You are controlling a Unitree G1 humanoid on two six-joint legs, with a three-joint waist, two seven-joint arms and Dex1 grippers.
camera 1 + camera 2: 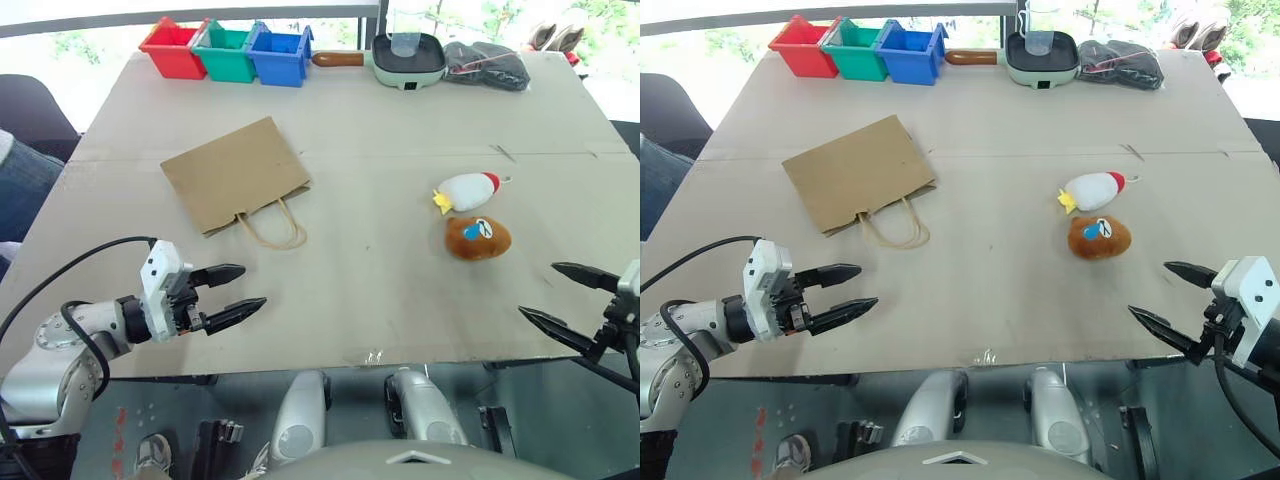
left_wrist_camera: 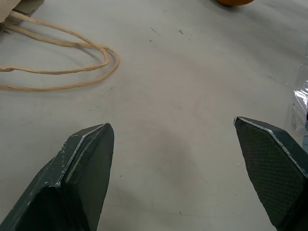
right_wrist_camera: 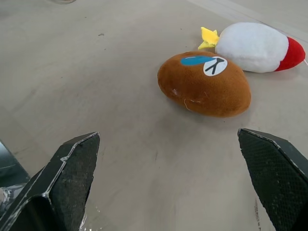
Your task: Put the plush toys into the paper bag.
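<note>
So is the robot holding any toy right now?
No. The left gripper and right gripper are both open and empty; the plush toys lie on the table.

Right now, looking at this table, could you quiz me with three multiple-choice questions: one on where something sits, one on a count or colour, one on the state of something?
1. Where do the flat brown paper bag's twisted-paper handles point?
A. Toward the robot
B. Toward the coloured bins
C. Under the bag

2. How many small plastic bins stand in the row at the table's far edge?
A. Two
B. Three
C. Five

3. What state are the two black-fingered claws in?
A. Both open and empty
B. Left shut on a toy
C. Right shut on the bag

Answers:
1. A, the loops lie on the bag's near side.
2. B, one red, one green, one blue.
3. A, the left claw and right claw stand spread over bare table, while the white oval plush toy and orange-brown rounded plush toy lie untouched.
</note>
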